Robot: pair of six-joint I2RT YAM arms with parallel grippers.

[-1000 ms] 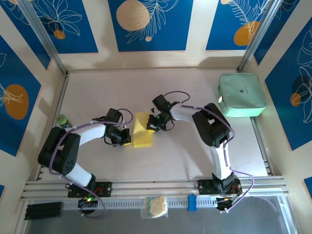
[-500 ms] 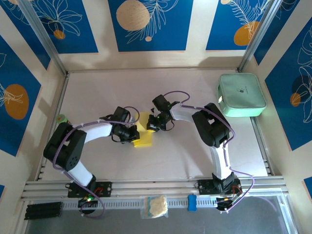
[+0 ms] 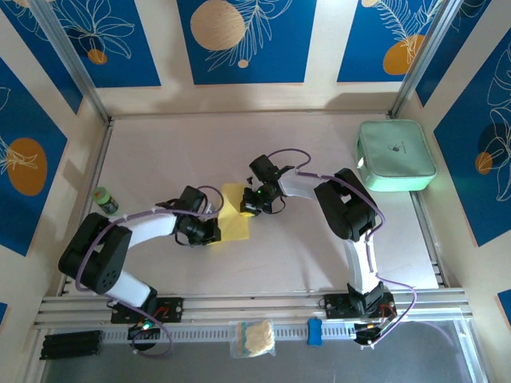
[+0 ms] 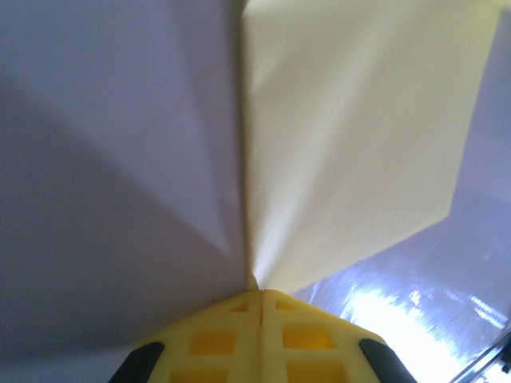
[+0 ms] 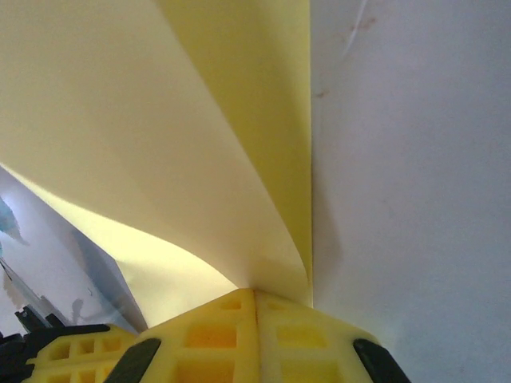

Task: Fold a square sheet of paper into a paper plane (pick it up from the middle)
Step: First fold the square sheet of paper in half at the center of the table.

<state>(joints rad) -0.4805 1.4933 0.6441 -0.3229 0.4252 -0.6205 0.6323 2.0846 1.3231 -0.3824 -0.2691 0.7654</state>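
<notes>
The square sheet of paper [image 3: 236, 220] lies mid-table, yellow and folded over into a narrow strip with a slanted left edge. My left gripper [image 3: 212, 230] sits at its lower left edge. In the left wrist view its yellow fingertips [image 4: 260, 292] are pressed together on a crease of the sheet [image 4: 351, 144]. My right gripper [image 3: 250, 204] is at the sheet's upper right edge. In the right wrist view it [image 5: 255, 292] is shut on the curled paper [image 5: 160, 144], which bows up from the table.
A mint-green case [image 3: 397, 155] rests at the back right. A green bottle [image 3: 104, 199] stands by the left wall. On the front rail lie a cream wad in a clear bag [image 3: 254, 337] and a blue block [image 3: 314, 331].
The left gripper swung in over the sheet's left side, then drew back toward the lower left. The sheet's left edge now slants. The right gripper has stayed put.
</notes>
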